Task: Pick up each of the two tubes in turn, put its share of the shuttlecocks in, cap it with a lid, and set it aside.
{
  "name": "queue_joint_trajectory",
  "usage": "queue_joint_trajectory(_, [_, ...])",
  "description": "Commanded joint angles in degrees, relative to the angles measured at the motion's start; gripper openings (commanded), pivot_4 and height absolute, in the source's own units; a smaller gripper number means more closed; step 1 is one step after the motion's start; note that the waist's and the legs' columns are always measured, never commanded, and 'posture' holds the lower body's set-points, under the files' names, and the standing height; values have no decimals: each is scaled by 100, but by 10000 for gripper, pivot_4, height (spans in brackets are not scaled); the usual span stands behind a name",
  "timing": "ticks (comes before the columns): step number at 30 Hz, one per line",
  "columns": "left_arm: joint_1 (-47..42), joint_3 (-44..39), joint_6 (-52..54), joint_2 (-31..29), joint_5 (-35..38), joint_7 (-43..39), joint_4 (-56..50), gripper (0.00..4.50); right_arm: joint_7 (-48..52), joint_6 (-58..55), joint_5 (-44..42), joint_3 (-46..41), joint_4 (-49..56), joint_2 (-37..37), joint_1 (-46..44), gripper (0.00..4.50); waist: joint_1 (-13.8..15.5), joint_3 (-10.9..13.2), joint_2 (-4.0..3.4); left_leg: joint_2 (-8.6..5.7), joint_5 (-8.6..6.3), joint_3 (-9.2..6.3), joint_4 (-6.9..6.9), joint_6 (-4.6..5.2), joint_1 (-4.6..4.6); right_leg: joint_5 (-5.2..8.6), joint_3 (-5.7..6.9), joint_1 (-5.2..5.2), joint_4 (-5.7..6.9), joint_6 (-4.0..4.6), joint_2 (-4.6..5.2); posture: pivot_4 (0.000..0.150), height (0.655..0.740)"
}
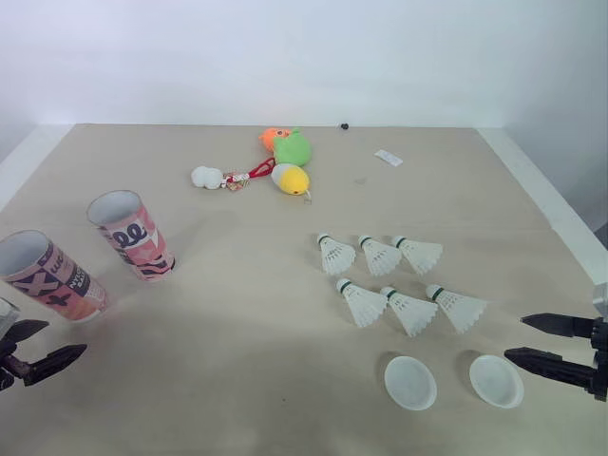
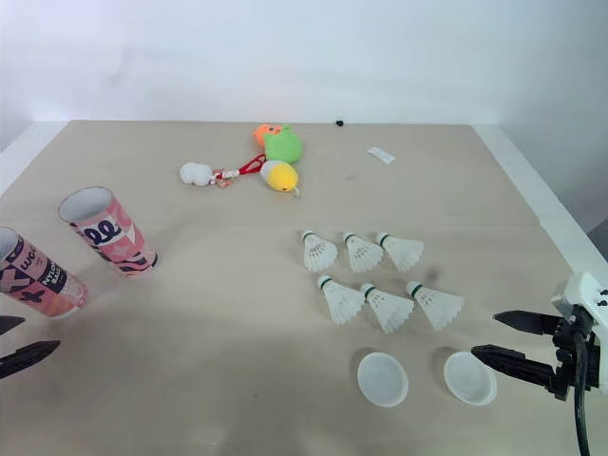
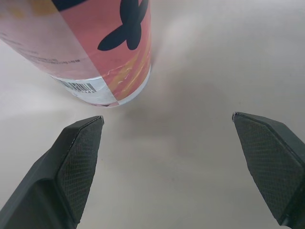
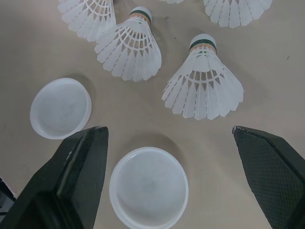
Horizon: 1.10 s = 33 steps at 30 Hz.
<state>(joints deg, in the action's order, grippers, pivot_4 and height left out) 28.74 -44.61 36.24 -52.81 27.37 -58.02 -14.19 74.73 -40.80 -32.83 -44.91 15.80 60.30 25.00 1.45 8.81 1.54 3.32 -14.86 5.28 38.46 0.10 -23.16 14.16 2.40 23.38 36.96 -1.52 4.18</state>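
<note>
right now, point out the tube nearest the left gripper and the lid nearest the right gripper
tube [image 1: 52,277]: left eye view, patterned side wall
lid [image 1: 496,381]: left eye view, middle of its inner face

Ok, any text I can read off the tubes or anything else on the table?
No text reads clearly.
Far tube: big dark letters, not legible.
Near tube: black label, print too small.
Its barcode: digits too small.
White tag: blurred.

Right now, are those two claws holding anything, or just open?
Left gripper: open, holding nothing, near a tube.
Right gripper: open, holding nothing, near a lid.
</note>
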Motion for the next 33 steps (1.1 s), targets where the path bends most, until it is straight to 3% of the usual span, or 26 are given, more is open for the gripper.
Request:
queue_joint_trajectory(1, [-109,-152,-100,-33,-47,23,156,45000,43,118,33,-58,-88,-9,-3,44673,0,0,0,0,0,0,0,0,0,0,0,0,0,0,0,1500,7400])
queue_joint_trajectory(21, [-77,-363,-181,53,-106,-60,488,45000,532,586,50,25,-598,151,-120,44673,-26,-1,1,5,0,5,0,0,3,0,-3,2,2,1,0,1500,7400])
queue_joint_trajectory(24, [54,-497,-444,458,-13,-25,297,45000,583,78,-787,-39,-85,439,-868,44673,-82,3,-15,7,0,7,0,0,3,0,-3,3,2,1,1,1500,7400])
queue_joint_trajectory(27, [97,-448,-1105,1194,-45,190,214,45000,217,-405,-1776,491,533,549,-1990,44673,-148,10,-26,10,0,30,0,0,23,-11,-21,8,3,-5,4,1500,7400])
queue_joint_trajectory(33, [243,-622,-2038,1932,-99,565,217,45000,-713,-768,-2745,1651,1414,220,-3378,44673,-81,-7,55,39,-5,2,0,-15,27,-13,-16,4,4,40,-37,1500,7400])
